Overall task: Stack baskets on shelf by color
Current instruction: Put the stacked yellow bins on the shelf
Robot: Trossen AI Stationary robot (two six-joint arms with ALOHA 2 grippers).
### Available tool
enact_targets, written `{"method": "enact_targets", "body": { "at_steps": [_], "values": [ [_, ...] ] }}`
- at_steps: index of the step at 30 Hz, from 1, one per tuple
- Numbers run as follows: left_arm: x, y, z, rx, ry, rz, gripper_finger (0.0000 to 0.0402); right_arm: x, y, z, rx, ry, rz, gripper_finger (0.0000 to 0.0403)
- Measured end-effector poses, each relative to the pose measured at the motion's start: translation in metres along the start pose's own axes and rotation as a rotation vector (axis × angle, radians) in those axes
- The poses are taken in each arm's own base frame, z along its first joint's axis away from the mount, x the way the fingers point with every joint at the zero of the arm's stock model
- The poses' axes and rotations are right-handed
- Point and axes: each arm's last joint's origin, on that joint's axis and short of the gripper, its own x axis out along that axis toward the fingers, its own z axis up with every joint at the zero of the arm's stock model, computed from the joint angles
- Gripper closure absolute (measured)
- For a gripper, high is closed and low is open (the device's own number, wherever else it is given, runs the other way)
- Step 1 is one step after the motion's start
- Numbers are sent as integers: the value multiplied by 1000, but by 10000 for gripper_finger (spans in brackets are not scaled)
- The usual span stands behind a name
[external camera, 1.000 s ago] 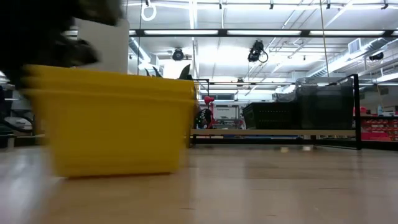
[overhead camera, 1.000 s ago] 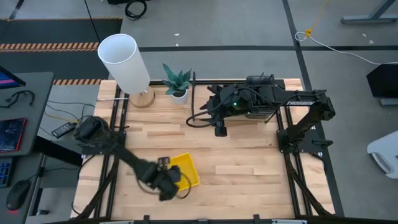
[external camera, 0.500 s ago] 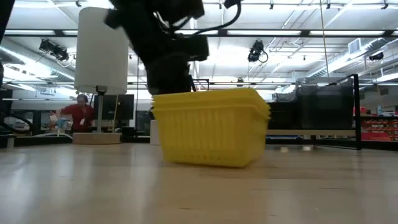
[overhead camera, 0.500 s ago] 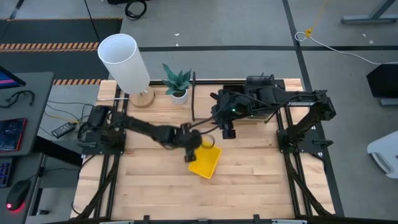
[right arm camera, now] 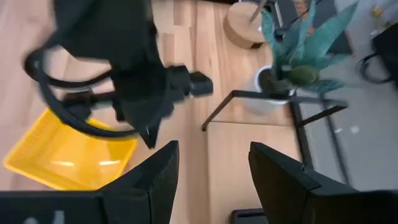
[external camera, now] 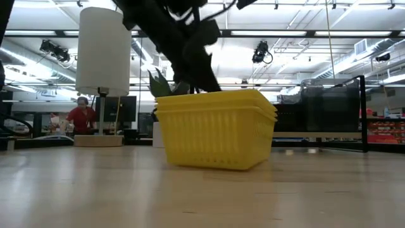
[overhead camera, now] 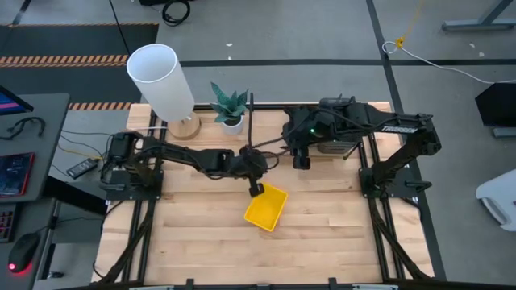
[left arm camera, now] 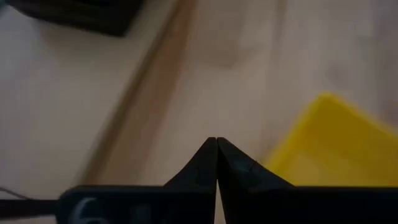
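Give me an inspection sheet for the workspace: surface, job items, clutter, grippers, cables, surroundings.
Surface: wooden table, bare around the basket.
Job's things: yellow basket mid-table, tilted askew; dark baskets on the shelf at the back.
Clutter: lamp and plant at the back edge.
Grippers: left gripper shut, empty, at the basket's rim; right gripper open, empty, above the table near the shelf.
Cables: loops on both arms, others on the table's left side.
Surroundings: person in the room beyond; desk to the left.
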Motion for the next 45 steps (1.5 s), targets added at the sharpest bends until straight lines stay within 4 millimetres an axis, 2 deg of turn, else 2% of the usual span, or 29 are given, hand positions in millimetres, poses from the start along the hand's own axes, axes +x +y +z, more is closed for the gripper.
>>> {"method": "enact_targets", "body": {
  "at_steps": [7, 12, 18, 23, 29, 36, 40, 45],
  "values": [
    [-36, -10, 12, -218, -39, -111, 393, 22, -3, -14, 113, 77, 65, 204],
    [-68, -15, 23, -326, -96, -169, 390, 40, 4, -25, 175, 122, 103, 204],
    [-106, -19, 30, -367, -139, -261, 393, 49, 26, -26, 291, 90, 153, 204],
    [-139, -20, 27, -350, -109, -334, 390, 58, 46, -20, 392, 47, 189, 204],
    [-172, -21, 25, -328, -140, -390, 386, 78, 80, -17, 413, 79, 237, 204],
    [-184, -20, 12, -293, -42, -368, 392, 107, 123, -17, 442, 152, 278, 204],
    [-185, -23, 7, -300, 2, -366, 382, 118, 141, -10, 403, 149, 280, 204],
    [-193, -31, 3, -289, 9, -396, 383, 143, 164, -11, 344, 151, 289, 203]
  ]
}}
